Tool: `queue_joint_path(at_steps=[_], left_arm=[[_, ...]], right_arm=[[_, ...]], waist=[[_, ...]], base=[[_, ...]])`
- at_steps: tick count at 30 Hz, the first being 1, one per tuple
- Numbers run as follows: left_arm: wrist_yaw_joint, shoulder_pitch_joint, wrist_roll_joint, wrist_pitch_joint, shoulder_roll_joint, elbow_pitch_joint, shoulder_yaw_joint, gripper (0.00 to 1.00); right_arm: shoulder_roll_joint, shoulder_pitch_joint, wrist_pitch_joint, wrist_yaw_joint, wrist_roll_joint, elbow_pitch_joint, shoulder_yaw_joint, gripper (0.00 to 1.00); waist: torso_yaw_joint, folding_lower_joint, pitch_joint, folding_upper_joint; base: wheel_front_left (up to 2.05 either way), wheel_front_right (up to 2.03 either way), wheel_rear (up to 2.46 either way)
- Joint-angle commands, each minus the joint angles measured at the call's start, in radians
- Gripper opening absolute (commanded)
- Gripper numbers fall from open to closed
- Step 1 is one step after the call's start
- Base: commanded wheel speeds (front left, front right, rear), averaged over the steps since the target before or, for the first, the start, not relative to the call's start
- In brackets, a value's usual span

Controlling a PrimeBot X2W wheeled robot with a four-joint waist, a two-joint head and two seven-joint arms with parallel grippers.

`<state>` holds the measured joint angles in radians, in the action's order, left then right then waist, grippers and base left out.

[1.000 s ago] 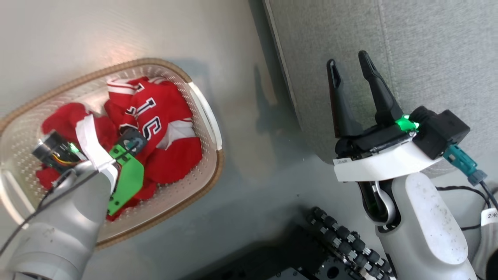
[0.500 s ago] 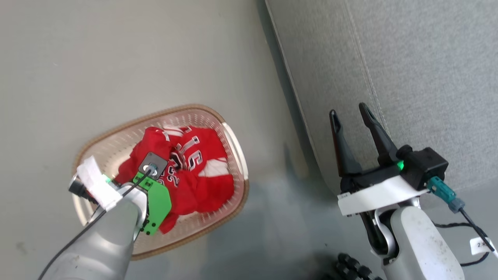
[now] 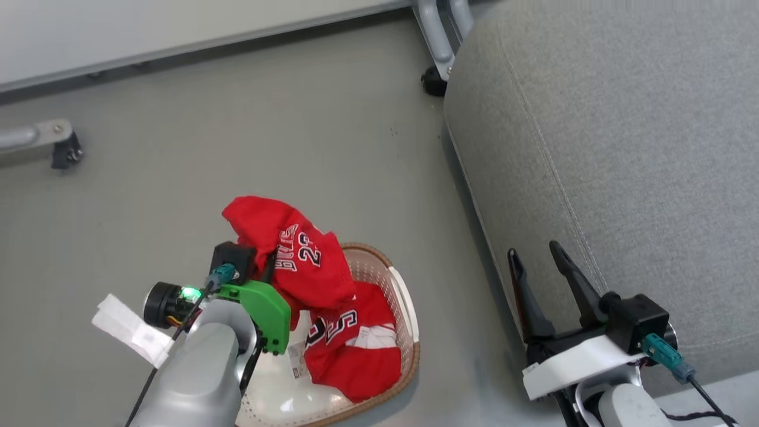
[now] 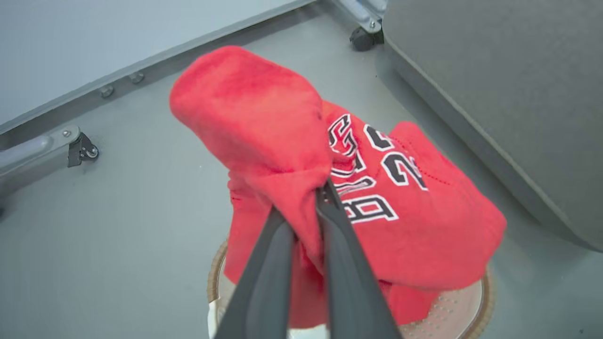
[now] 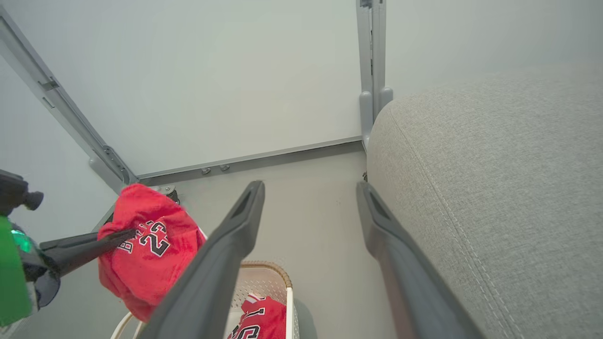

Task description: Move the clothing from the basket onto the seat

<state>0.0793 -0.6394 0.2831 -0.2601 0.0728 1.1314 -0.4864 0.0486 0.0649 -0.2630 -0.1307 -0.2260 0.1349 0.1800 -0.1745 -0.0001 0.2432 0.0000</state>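
We see the large grey fabric seat cushion (image 3: 622,148) beside the cream perforated plastic basket (image 3: 409,350) with its brown rim. Our left gripper (image 4: 306,207) pinches a red jersey (image 3: 302,261), white-edged black "23" legible, above the basket's left rim. Another red garment (image 3: 356,356) lies against its right wall. Our right gripper (image 3: 532,252) hangs spread wide, holding nothing.

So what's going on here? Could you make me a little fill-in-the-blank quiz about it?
1. The left gripper is ____ on a red jersey, held up over the basket.
2. The right gripper, beside the grey seat, is ____ and holds nothing.
3. Exactly ____ red garment lies in the basket.
Missing words: shut; open; one.
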Motion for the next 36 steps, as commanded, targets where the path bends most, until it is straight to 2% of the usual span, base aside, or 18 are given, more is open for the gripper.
queue_joint_path(at_steps=[1, 9, 13, 16, 21, 28, 36], left_arm=[[0.004, 0.038, 0.028, -0.006, -0.006, -0.059, 0.028, 0.0], [-0.017, 0.218, 0.064, -0.006, -0.015, -0.426, 0.148, 0.0], [-0.01, 0.288, 0.063, -0.006, -0.02, -0.596, 0.192, 0.0], [0.0, 0.342, 0.078, -0.006, -0.021, -0.753, 0.199, 0.0], [0.019, 0.388, 0.159, -0.006, -0.021, -0.922, 0.172, 0.0], [0.026, 0.413, 0.192, -0.006, -0.021, -1.026, 0.107, 0.0], [0.043, 0.417, 0.207, -0.006, -0.02, -1.064, 0.009, 0.0]], right_arm=[[0.004, -0.028, -0.003, 0.0, 0.008, 0.004, 0.003, 1.0], [0.003, -0.086, -0.003, 0.0, 0.037, -0.005, 0.012, 1.0], [0.003, -0.097, -0.003, 0.0, 0.043, -0.013, 0.015, 1.0], [0.003, -0.108, -0.003, 0.0, 0.051, -0.021, 0.019, 1.0], [0.01, -0.124, -0.003, 0.0, 0.056, -0.029, 0.023, 1.0], [0.02, -0.142, -0.003, 0.0, 0.061, -0.039, 0.03, 1.0], [0.024, -0.151, -0.003, 0.0, 0.067, -0.044, 0.047, 1.0]], waist=[[0.075, 0.0001, -0.158, 0.0], [0.069, 0.0001, -0.246, 0.0], [0.065, 0.0001, -0.264, 0.0], [0.066, 0.0001, -0.274, 0.0], [0.073, 0.0001, -0.287, 0.0], [0.082, 0.0001, -0.304, 0.0], [0.086, 0.0001, -0.315, 0.0]], base=[[0.0, 0.0, 0.0], [0.0, 0.0, 0.0], [0.0, 0.0, 0.0], [0.0, 0.0, 0.0], [0.0, 0.0, 0.0], [0.0, 0.0, 0.0], [0.0, 0.0, 0.0]])
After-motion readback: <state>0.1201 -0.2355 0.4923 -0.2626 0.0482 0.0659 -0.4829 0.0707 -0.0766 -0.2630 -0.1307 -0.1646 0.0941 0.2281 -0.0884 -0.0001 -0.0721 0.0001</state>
